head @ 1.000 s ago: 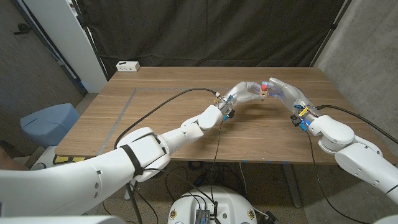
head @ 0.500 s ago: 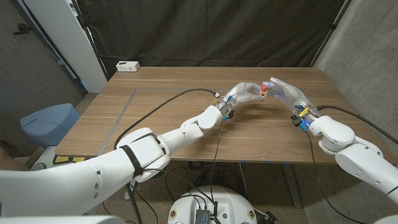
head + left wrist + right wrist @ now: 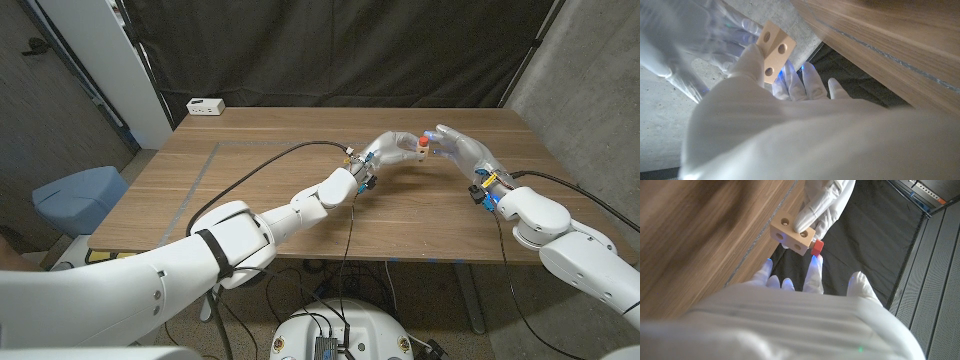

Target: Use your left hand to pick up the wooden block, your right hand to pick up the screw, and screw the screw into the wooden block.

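Both pickups look done: you're in the mating step, not finished.

Nearest you, the arms run in from the bottom corners and meet above the worktop [image 3: 250, 190], toward its far side. Nothing task-related is lying on the wood.

Your left hand [image 3: 390, 150] grips the wooden block [image 3: 774, 51], raised clear of the worktop. In the left wrist view the block stands pinched at its lower end, with three round holes showing on the face. In the right wrist view the left fingers [image 3: 812, 212] clamp the block from behind, and two more holes show on another face.

Your right hand [image 3: 450, 148] is up against the block from the other side. The screw [image 3: 817, 246], red head, sits touching the block's end face, right at one of your right fingertips [image 3: 815, 265]. The right hand is open, not pinching the screw.

How deep the screw sits: can't tell. The red head shows, with a short bit of shank visible, so it looks partly in a hole.

Left to do: confirm the tip is seated in a hole, then turn it home while the left hand keeps the block from rotating.

Farther back on the worktop's far left corner sits a white power strip [image 3: 207, 105], well apart from the work.
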`<state>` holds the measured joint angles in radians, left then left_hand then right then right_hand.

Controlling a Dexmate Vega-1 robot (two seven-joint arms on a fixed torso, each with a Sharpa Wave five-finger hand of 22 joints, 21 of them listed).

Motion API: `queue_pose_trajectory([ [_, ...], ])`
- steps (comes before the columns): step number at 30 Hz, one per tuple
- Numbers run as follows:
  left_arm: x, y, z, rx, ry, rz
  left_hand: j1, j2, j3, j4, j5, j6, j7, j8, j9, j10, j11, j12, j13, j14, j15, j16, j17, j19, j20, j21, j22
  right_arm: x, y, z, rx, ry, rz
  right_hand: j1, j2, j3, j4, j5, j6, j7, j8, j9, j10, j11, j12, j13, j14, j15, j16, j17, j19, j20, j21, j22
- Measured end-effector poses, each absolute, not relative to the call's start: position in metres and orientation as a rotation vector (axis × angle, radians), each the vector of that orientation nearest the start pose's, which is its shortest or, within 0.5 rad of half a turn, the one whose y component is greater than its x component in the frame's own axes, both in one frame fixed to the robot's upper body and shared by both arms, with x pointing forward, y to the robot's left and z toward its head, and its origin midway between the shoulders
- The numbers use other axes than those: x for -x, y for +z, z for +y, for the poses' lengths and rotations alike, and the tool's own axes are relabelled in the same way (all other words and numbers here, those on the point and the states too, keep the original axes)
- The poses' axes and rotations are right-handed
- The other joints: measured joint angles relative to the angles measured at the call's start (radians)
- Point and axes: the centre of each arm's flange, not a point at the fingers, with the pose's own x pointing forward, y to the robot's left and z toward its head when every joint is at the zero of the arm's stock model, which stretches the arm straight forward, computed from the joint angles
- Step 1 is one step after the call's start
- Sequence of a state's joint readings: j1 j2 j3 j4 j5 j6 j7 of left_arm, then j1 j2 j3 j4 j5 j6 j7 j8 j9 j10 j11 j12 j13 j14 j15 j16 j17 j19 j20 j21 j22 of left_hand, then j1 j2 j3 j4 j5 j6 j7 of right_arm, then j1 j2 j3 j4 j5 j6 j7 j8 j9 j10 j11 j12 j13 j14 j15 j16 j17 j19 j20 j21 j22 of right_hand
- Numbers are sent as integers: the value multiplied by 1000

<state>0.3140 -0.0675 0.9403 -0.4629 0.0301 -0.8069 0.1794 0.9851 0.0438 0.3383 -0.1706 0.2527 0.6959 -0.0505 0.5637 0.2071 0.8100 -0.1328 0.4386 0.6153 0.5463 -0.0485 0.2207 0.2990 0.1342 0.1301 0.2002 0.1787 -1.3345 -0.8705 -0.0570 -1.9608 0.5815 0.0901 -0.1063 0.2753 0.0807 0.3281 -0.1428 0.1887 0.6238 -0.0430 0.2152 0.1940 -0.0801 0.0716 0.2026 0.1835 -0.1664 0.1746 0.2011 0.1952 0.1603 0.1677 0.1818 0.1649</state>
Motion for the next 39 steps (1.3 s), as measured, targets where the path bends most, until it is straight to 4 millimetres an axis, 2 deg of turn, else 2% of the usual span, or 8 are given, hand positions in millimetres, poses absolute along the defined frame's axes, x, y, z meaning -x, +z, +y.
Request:
queue_pose_trajectory([
  [8, -645, 4, -56, -582, -593, -958, 0, 0, 3, -3, -1, 0, 0, 0, 0, 1, 1, 0, 0, 0, 0, 0, 0, 0, 0, 0, 0, -509, -19, -330, 260, 174, -584, 0, 0, 0, 0, 0, 13, 2, 0, -1, 9, -9, 1, 0, 0, 0, 0, 0, 1, 1, 8, 0],
  [14, -646, 5, -56, -581, -593, -955, 0, 0, 3, -3, 3, 0, 0, -1, 0, 1, 1, 0, 0, 0, 0, 0, 0, 0, 0, 0, 0, -507, -21, -331, 254, 167, -580, 0, 0, 0, 0, 0, 32, 11, 8, -1, 23, -9, 5, 0, 8, -3, 0, 0, 10, 10, 8, 0],
  [27, -646, 4, -57, -581, -593, -955, 0, 0, 3, -3, 3, 0, 0, -4, -1, 1, 1, 0, 0, 0, 0, 0, 0, 0, 0, 0, 0, -504, -26, -333, 243, 156, -575, 0, 0, 4, -4, 0, 99, 23, 22, 0, 73, -2, 13, 0, 34, -1, 8, 0, 32, 13, 8, 0],
  [33, -645, 5, -57, -579, -594, -958, 0, 0, 3, -2, 2, 0, 0, -4, -1, 1, 1, 0, 0, 0, 0, 0, 0, 0, 0, 0, 0, -503, -28, -333, 239, 153, -574, 1, 1, 4, -4, 0, 137, 28, 29, 1, 98, -13, 13, 0, 48, -4, 8, 0, 38, 9, 8, 0],
  [39, -645, 3, -57, -579, -595, -958, 0, 0, 3, -2, 0, 0, 0, -3, 0, 1, 1, 0, 0, 0, 0, 0, 0, 0, 0, 0, 0, -501, -28, -332, 232, 159, -587, 5, 5, 4, -4, 0, 163, 31, 37, 1, 116, -13, 21, 0, 51, -8, 8, -5, 38, 9, 8, 0],
])
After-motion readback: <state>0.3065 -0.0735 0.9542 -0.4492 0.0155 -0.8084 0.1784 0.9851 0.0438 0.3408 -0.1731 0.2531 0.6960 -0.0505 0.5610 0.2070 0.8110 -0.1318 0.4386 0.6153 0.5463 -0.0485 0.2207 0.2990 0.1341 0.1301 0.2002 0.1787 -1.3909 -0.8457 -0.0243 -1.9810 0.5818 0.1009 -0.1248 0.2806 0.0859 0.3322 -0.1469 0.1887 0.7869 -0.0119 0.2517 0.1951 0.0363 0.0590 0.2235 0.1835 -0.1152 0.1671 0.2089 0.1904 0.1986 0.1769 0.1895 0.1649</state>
